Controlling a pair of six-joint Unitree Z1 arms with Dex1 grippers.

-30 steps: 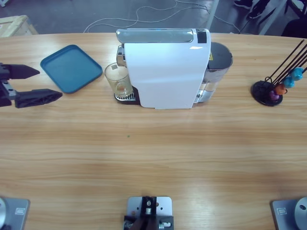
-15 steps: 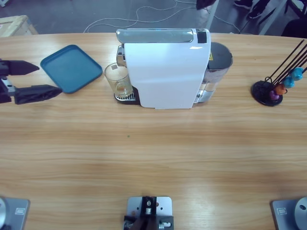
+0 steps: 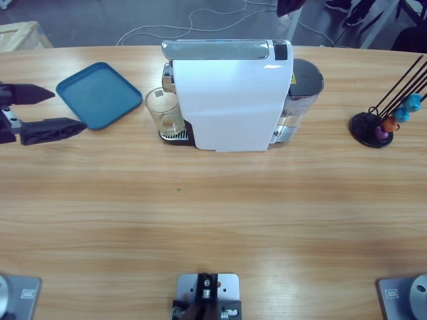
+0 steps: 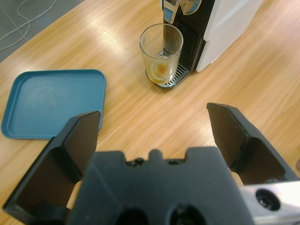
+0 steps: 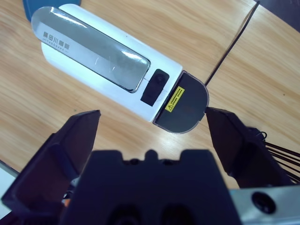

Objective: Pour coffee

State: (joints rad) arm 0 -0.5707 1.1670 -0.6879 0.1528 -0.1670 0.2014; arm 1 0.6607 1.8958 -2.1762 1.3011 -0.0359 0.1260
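A clear glass tumbler (image 3: 163, 110) stands on the drip grate of the white coffee machine (image 3: 230, 100), under its spout. A thin layer of tan coffee (image 4: 161, 70) covers the tumbler's (image 4: 161, 54) bottom. My left gripper (image 3: 69, 111) hovers open at the table's left edge, beside the blue tray, well short of the tumbler. Its wrist view looks at the tumbler through the empty gap of the left gripper (image 4: 154, 115). My right gripper (image 5: 153, 115) is open and empty, high above the machine (image 5: 108, 61). Only the tip of a finger shows at the top edge of the high view.
A blue tray (image 3: 100, 93) lies left of the machine, close to the left gripper. The machine's grey water tank (image 3: 303, 87) is on its right side. A black rack with coloured capsules (image 3: 383, 123) stands at the far right. Cables run on the floor beyond the table.
The left gripper has shifted a little toward the table's far side over the last second, then held still. Tumbler, machine and tray have not moved.
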